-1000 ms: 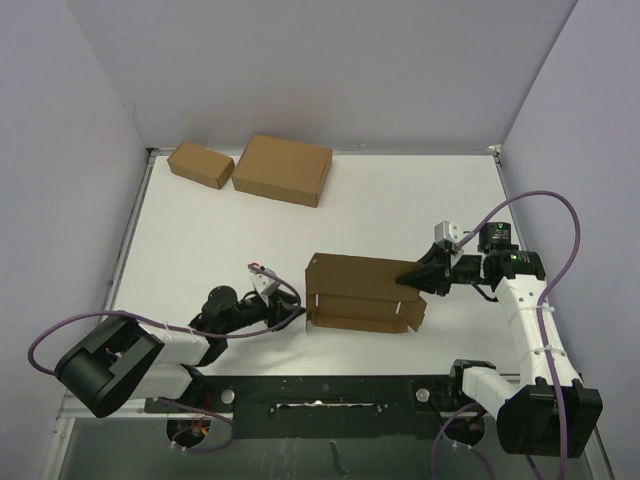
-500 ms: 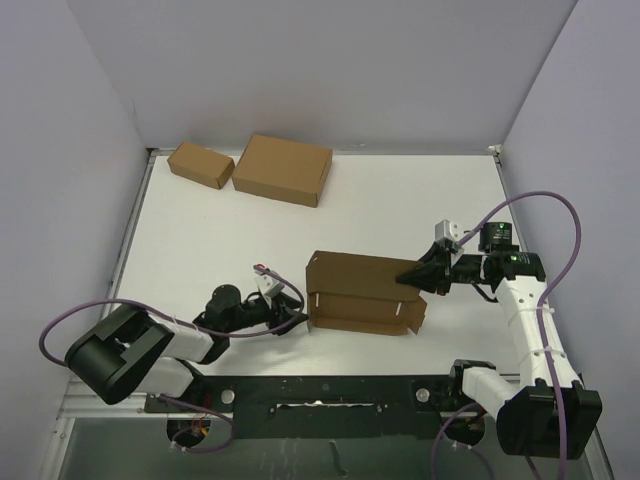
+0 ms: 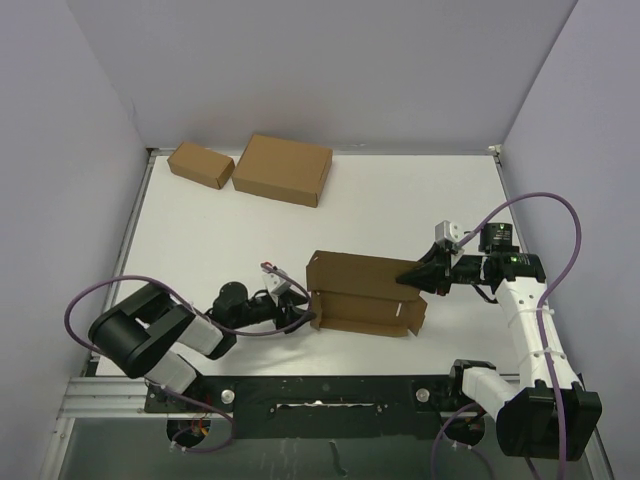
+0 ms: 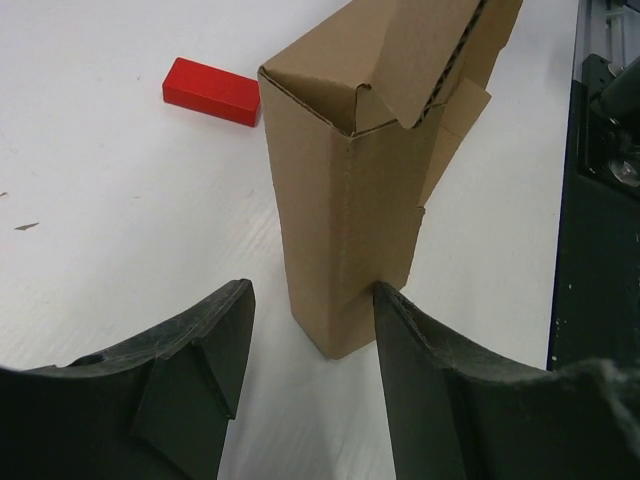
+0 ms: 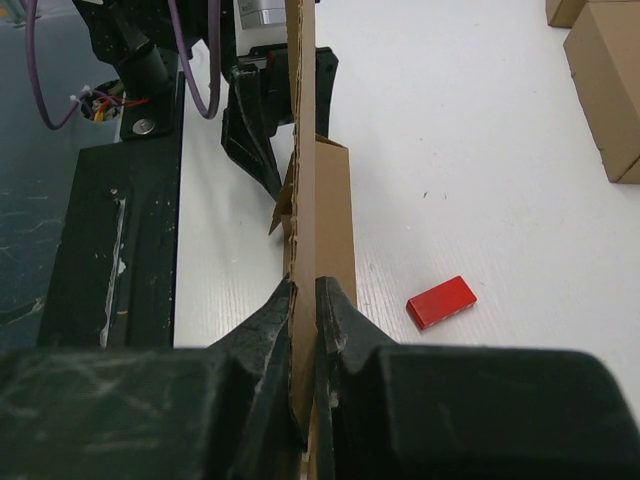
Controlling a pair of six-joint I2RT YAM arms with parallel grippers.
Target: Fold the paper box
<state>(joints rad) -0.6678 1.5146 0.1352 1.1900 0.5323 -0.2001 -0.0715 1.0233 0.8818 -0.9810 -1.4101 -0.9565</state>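
Observation:
The paper box (image 3: 365, 295) stands partly folded near the table's front, its tall brown panel upright. In the top view my right gripper (image 3: 408, 277) is at the panel's right end. The right wrist view shows it (image 5: 305, 290) shut on the thin edge of the box (image 5: 303, 180). My left gripper (image 3: 300, 310) lies low at the left end. In the left wrist view it (image 4: 312, 300) is open, and the box's (image 4: 370, 180) end corner reaches between its fingertips. The right finger (image 4: 420, 360) touches the cardboard, with a gap on the other side.
A small red block (image 4: 212, 92) lies on the white table just beyond the box, also seen as the red block (image 5: 441, 301) in the right wrist view. Two closed cardboard boxes, small (image 3: 201, 164) and larger (image 3: 283, 169), sit at the back left. A black rail (image 3: 320, 390) runs along the near edge.
My left arm has slid right, up to the box's left end, and its jaws have spread wider. The right gripper and the box have stayed in place.

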